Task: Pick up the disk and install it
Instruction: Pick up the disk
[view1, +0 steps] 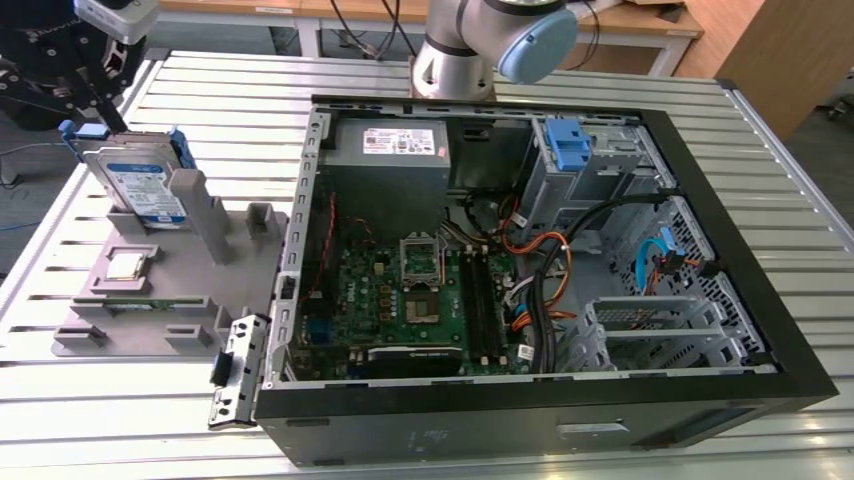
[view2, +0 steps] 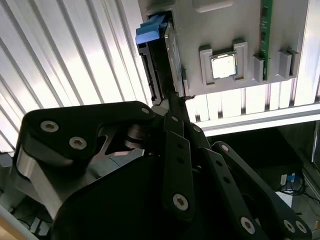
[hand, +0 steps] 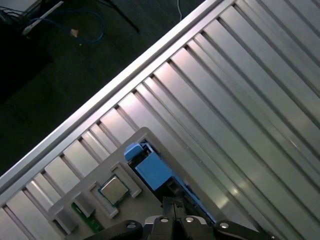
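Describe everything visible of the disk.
The disk is a silver metal rectangle with a blue-and-white label and a blue plastic bracket along its edges. It stands upright, leaning slightly, in a slot of the grey fixture at the exterior view's left, outside the computer case. The tool hangs right at its top edge.

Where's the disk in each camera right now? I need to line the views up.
Exterior view: the disk stands upright in the grey holder, at the exterior view's left.
Second wrist view: the disk is edge-on at the holder's edge, blue bracket showing.
First wrist view: the disk shows its blue bracket at the holder's corner.
Shared landmark: the square processor chip in the holder.
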